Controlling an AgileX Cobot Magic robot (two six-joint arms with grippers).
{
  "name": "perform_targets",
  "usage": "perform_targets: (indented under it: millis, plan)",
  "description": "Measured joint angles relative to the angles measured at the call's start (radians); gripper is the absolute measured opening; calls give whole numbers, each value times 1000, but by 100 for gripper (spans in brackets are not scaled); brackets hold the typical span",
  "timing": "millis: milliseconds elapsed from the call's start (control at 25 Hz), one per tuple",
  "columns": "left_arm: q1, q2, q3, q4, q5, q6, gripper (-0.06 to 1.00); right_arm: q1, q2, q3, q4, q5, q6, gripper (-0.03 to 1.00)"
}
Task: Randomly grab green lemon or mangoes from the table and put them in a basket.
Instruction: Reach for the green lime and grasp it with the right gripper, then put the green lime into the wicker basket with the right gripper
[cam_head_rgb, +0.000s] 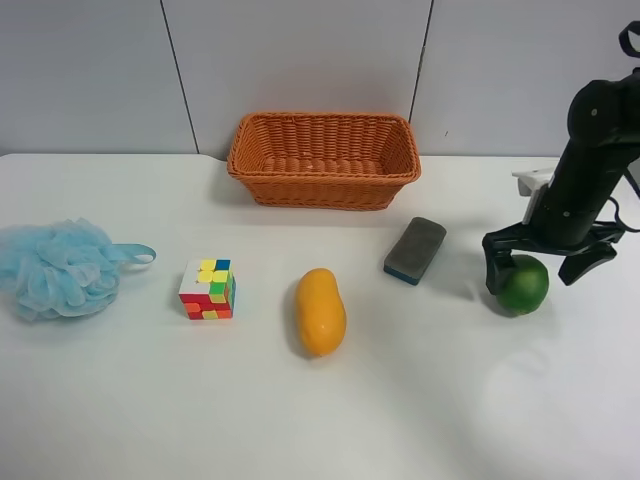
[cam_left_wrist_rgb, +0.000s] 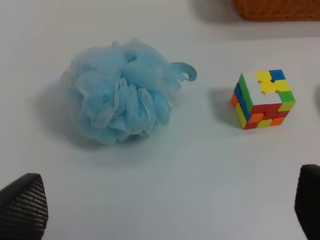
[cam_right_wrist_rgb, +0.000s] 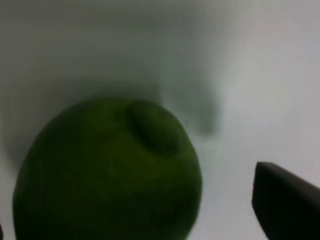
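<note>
Basket (cam_head_rgb: 320, 188): it is seen at the upper centre of the exterior high view, and no fruit is visible inside it.
Green lemon (cam_head_rgb: 525, 284): it is found on the tabletop (cam_head_rgb: 150, 400) at the right edge of the exterior high view, well apart from the basket, and it fills the lower left of the right wrist view.
Mango (cam_head_rgb: 320, 311): it lies flat at the lower centre of the exterior high view, with no claw near it.
Right claw (cam_head_rgb: 532, 275): it is spread wide and set low around the green lemon, one finger on each side. In the right wrist view a gap is seen between the fruit and the dark finger at the lower right, so no grip is judged to be made yet.
Left claw (cam_left_wrist_rgb: 165, 205): it is held wide. Only its two tips are seen, in the bottom corners of the left wrist view, over bare tabletop.
Done: nothing is delivered so far.
Step in hand: the grasp of the green lemon is judged to be under way.
Left to do: the claw is to be closed, the fruit lifted, carried to the upper centre and released into the basket. The mango may then be fetched.
</note>
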Motion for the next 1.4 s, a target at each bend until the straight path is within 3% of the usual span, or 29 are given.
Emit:
perform_targets:
  millis: [320, 400, 560, 1000, 1400]
  plan:
    - [0, 0, 0, 0, 0, 0, 99, 0, 36, 0, 0, -35, -2, 98]
    - [0, 0, 0, 0, 0, 0, 99, 0, 37, 0, 0, -35, -2, 92]
    - [0, 0, 0, 0, 0, 0, 99, 0, 38, 0, 10, -35, -2, 68]
    - [0, 0, 0, 0, 0, 0, 99, 0, 37, -1, 10, -28, -2, 69]
    - [0, 0, 0, 0, 0, 0, 99, 0, -119, -150, 17, 165, -2, 69]
